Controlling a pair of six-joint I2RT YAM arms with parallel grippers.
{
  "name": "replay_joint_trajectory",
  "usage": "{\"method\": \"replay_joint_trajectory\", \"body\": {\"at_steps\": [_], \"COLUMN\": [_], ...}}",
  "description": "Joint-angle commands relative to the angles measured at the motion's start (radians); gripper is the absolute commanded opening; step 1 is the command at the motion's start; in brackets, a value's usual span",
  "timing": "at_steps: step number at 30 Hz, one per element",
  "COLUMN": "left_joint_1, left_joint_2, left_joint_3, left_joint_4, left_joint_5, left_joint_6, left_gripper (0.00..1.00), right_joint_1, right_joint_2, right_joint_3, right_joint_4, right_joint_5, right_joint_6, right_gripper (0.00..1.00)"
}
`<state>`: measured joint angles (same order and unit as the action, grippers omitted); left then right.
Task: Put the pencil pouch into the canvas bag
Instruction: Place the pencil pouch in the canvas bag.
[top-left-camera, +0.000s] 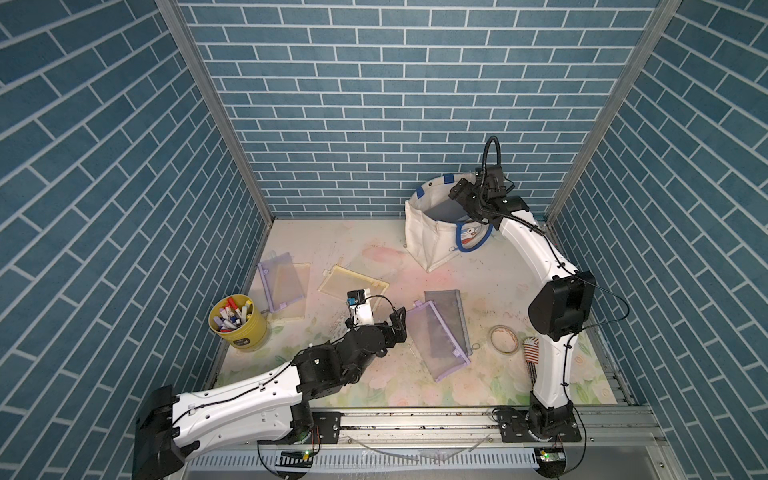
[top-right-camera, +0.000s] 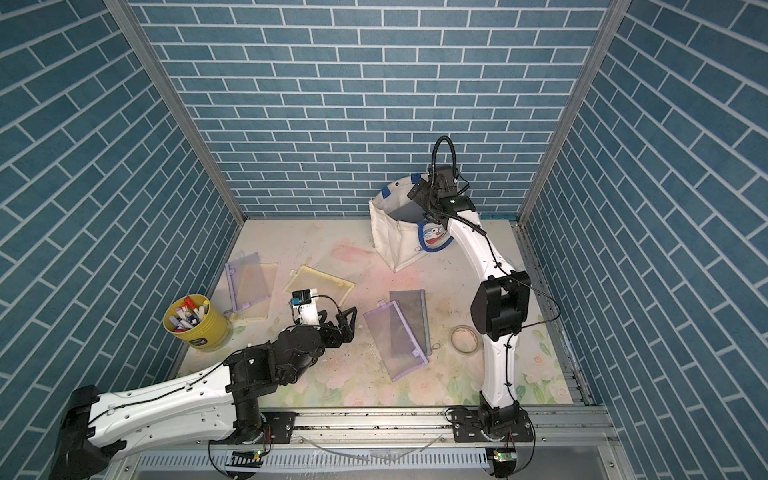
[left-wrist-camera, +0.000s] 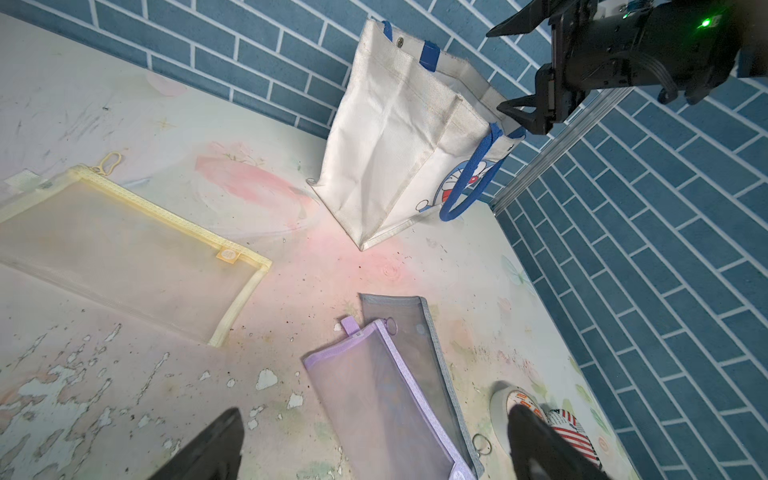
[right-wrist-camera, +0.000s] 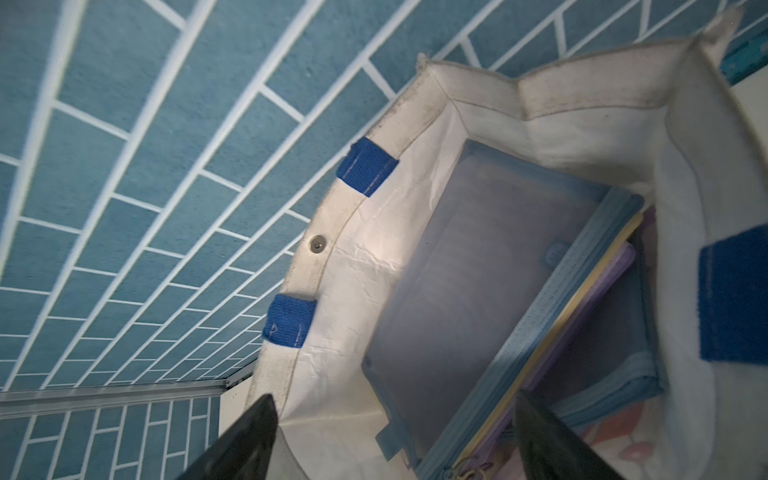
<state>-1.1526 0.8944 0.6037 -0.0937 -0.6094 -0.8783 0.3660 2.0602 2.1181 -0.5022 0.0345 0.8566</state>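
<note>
Our right gripper (right-wrist-camera: 395, 401) hangs spread and empty over the far-right canvas bag (top-left-camera: 424, 232), blue pencil pouch (right-wrist-camera: 478, 266) inside; our left gripper (left-wrist-camera: 374, 411) gapes empty too.

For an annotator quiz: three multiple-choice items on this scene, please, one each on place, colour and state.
1. Where is the right gripper?
A. Above the open mouth of the cream-white canvas bag with blue handles.
B. Low at the front left.
C. In the far left corner.

2. What colour is the round cup of markers?
A. Red.
B. Green.
C. Yellow.

3. How do the right gripper's jaws stand?
A. Shut on a pouch.
B. Apart, nothing between them.
C. Hidden.

Answers: 1 A, both top views show it over the bag's rim; 2 C, its wall is yellow; 3 B, the right wrist view shows spread fingers, the blue mesh pouch lying inside the bag.
</note>
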Motion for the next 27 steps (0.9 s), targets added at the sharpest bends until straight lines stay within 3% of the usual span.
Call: {"method": "replay_joint_trajectory", "body": {"at_steps": [1, 6, 10, 16, 22, 27], "left_joint_1": [-0.005, -0.005, -0.004, -0.003, -0.002, -0.002], "left_joint_2": [0.010, 0.053, 0.128, 0.269, 0.408, 0.486], "left_joint_3": [0.025, 0.041, 0.038, 0.012, -0.009, -0.069], "left_joint_4": [-0.059, -0.151, -0.140, -0.015, 0.093, 0.258], "left_joint_5": [-0.018, 0.002, 0.066, 0.178, 0.242, 0.261], "left_joint_6": [-0.035, -0.114, -0.155, -0.218, -0.329, -0.389], "left_gripper": [0.99, 0.99, 0.99, 0.99, 0.99, 0.97], "right_joint_1": [-0.001, 0.009, 0.032, 0.080, 0.083, 0.070], "right_joint_2": [-0.071, -0.201, -0.396, -0.600, -0.625, -0.527], "right_joint_3": [0.040, -0.080, -0.349, -0.738, -1.053, -1.111], "right_joint_4": [-0.059, -0.105, -0.119, -0.209, -0.200, -0.151], "right_joint_5": [-0.033, -0.078, -0.116, -0.352, -0.618, -0.675], "right_joint_6": [-0.065, -0.152, -0.246, -0.399, -0.456, -0.484], "right_gripper": [0.88, 0.85, 0.84, 0.82, 0.81, 0.78]}}
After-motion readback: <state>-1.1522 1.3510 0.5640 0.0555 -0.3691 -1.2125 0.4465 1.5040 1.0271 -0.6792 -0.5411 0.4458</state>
